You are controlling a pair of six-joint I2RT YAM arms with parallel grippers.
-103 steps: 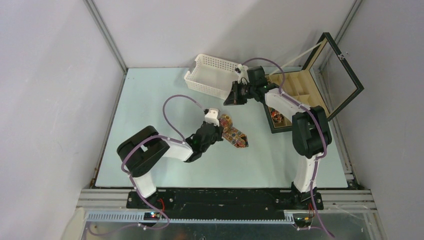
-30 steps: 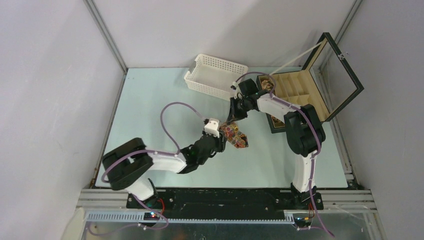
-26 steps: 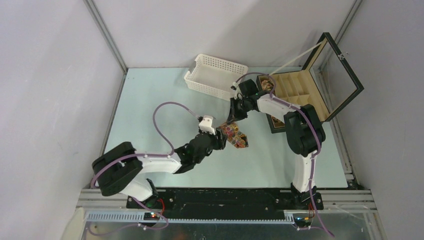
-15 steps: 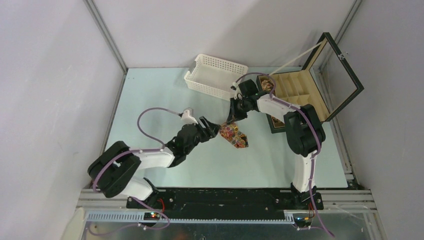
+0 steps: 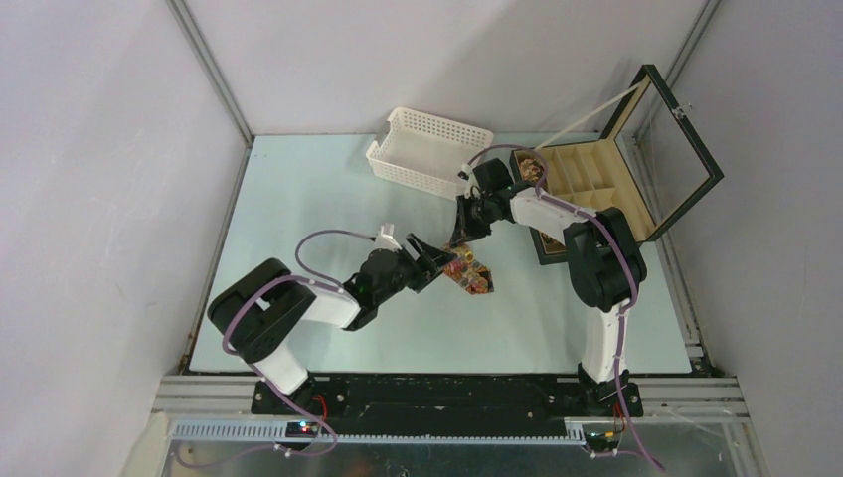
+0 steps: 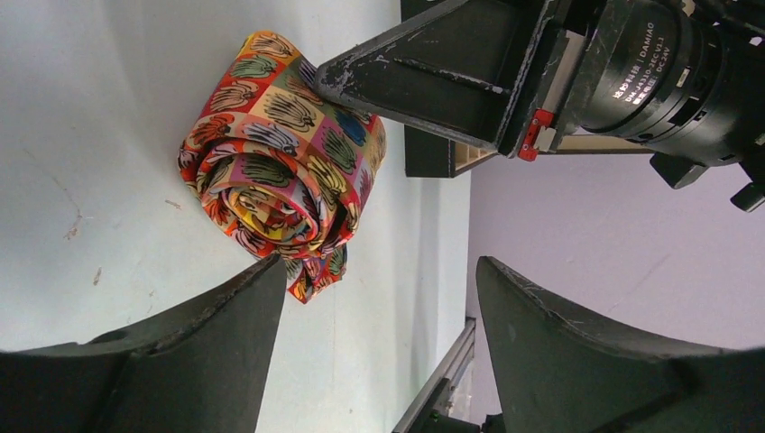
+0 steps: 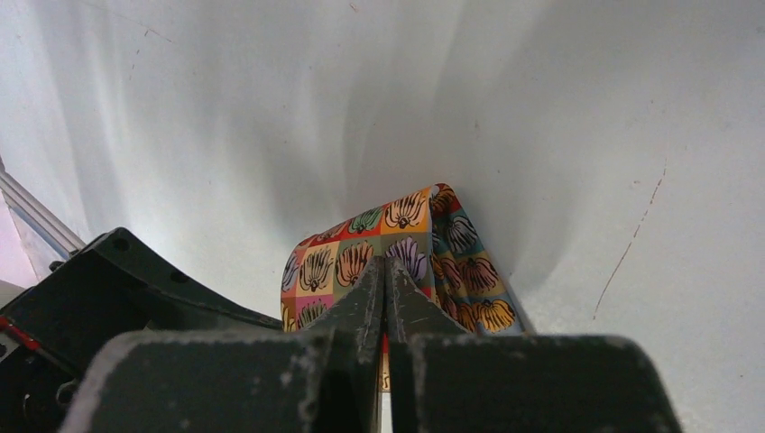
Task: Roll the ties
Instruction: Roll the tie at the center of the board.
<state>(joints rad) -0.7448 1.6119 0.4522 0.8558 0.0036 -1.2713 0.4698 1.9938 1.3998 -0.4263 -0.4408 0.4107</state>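
left claw stands wide apart with nothing between its fingers; in the left wrist view both dark fingers frame the rolled tie, which lies just ahead of the tips. whether the left finger brushes the roll's loose end cannot be told. the tie sits on the pale surface near the middle as a tight coil of red, orange and yellow squares with dark shell-like prints, and a short flat tail runs out from it toward the near right. right claw is pressed together and comes down on the coil from the far side; its tip rests on top of the roll, and in the right wrist view the joined fingers meet the patterned cloth.

behind the tie, a white perforated basket lies at the far edge. right of it a black compartmented box stands with its glass lid raised, a small patterned coil in its far left compartment.

left arm reaches low across the surface from the near left, elbow bent. right arm rises from the near right and folds back toward the middle, partly hiding the box's near end.
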